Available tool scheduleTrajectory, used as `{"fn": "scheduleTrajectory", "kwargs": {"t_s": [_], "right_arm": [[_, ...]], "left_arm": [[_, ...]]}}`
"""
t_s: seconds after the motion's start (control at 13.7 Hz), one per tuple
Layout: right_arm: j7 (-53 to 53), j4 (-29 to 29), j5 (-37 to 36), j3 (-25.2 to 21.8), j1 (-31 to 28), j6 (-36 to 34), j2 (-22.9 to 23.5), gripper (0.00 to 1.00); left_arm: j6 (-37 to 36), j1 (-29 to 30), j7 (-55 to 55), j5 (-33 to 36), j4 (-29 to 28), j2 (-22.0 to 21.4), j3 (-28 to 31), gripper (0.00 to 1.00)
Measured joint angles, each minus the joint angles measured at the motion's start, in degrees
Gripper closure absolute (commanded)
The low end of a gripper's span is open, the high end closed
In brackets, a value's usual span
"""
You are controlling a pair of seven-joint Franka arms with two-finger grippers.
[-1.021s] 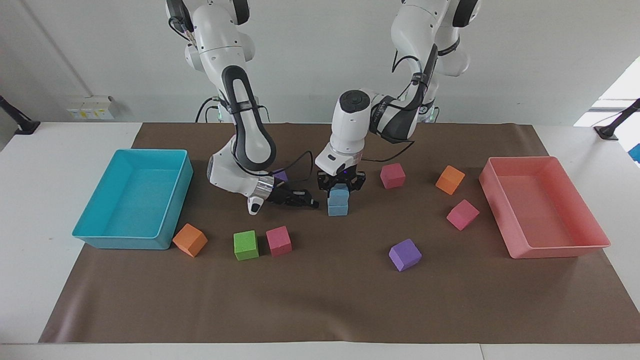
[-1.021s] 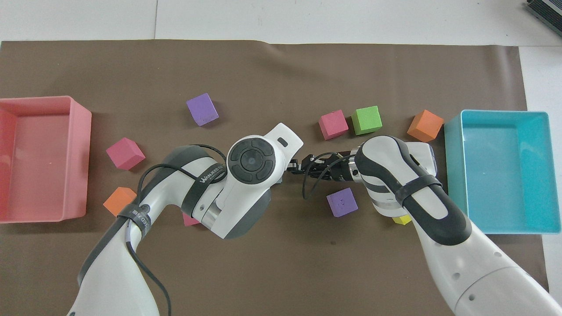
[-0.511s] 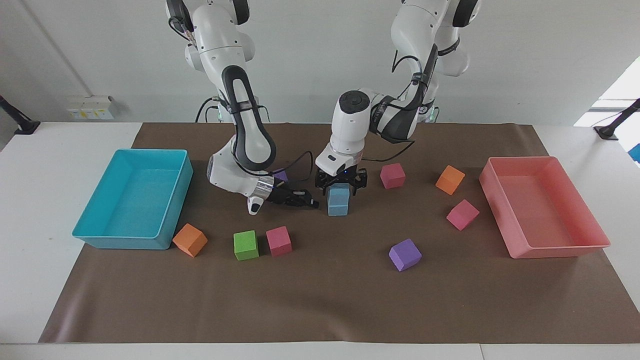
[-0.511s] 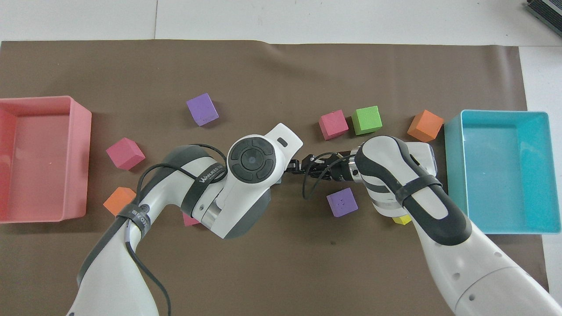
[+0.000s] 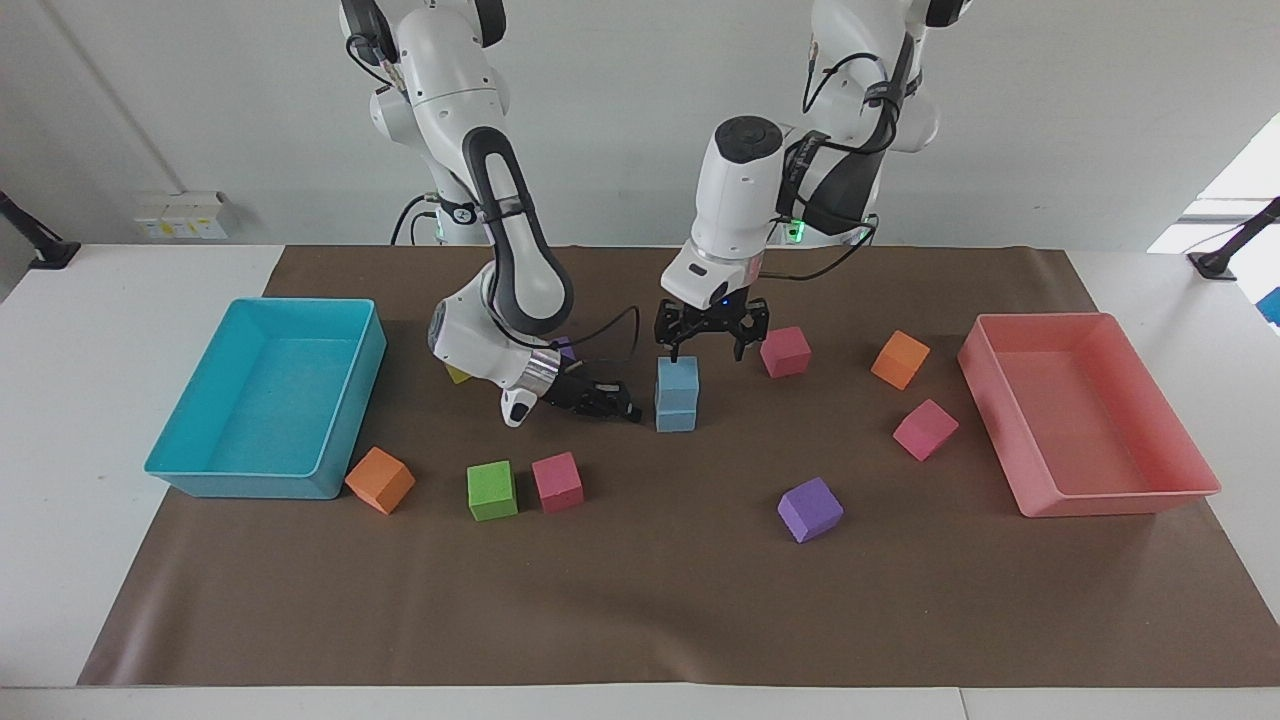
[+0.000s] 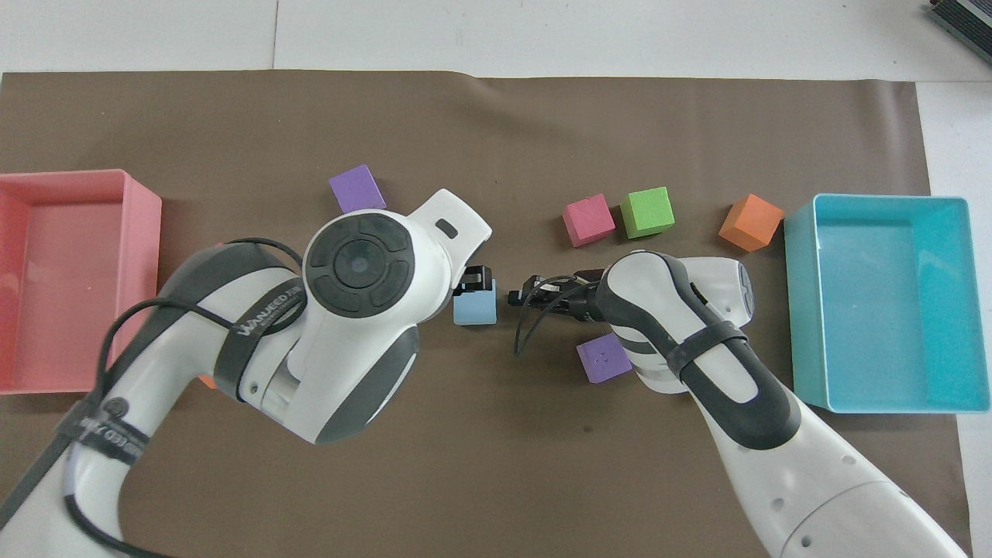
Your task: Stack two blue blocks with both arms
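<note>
We see the two blue blocks (image 5: 677,394) stacked on the brown mat at mid-counter. The left end effector (image 5: 705,335) hangs released just above the stack, empty. The right end effector (image 5: 600,400) rests clenched and empty just beside the stack, toward the turquoise tray (image 5: 262,412). We judge the stack could topple if either end effector brushes it while withdrawing. In the overhead view, the left arm hides part of the stack.

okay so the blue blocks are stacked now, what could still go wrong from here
The right end effector sits shut, low beside the blue stack; swinging away, it could clip the bottom block and topple both. The open left end effector hangs just above the top block; a sideways drift could knock it off.
</note>
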Motion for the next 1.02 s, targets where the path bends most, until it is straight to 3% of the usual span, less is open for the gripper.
{"fn": "scheduleTrajectory", "kwargs": {"t_s": [0.15, 0.29, 0.66, 0.73, 0.88, 0.95, 1.02], "right_arm": [[0.0, 0.1, -0.2, 0.0, 0.2, 0.3, -0.7, 1.0], [0.0, 0.1, -0.5, -0.3, 0.1, 0.3, -2.1, 1.0], [1.7, 0.1, -10.2, -0.7, -0.9, 0.3, -5.3, 1.0], [3.9, 0.2, -13.6, -0.8, -1.2, 0.3, -6.1, 0.9], [10.4, 0.2, -22.2, -0.8, -1.7, 0.2, -8.4, 0.54], [13.9, 0.3, -26.9, -0.8, -2.1, -0.4, -9.8, 0.17], [16.9, 0.4, -31.5, -0.8, -2.6, -2.3, -11.2, 0.0]], "left_arm": [[-7.7, 5.7, 8.9, 0.0, 0.0, -5.7, 0.3, 0.0], [-10.9, 11.1, 16.9, 0.0, 0.0, -9.1, 0.5, 0.0], [-14.4, 24.2, 33.9, 0.0, 3.6, -11.9, 1.0, 0.0], [-16.7, 26.2, 36.7, 0.0, 5.7, -11.8, 1.0, 0.0], [-20.8, 29.3, 41.6, 0.0, 9.8, -11.8, 1.1, 0.0], [-23.0, 30.2, 42.8, 0.0, 11.2, -11.7, 1.1, 0.0], [-25.1, 30.8, 43.2, 0.0, 12.3, -11.6, 1.1, 0.0]]}}
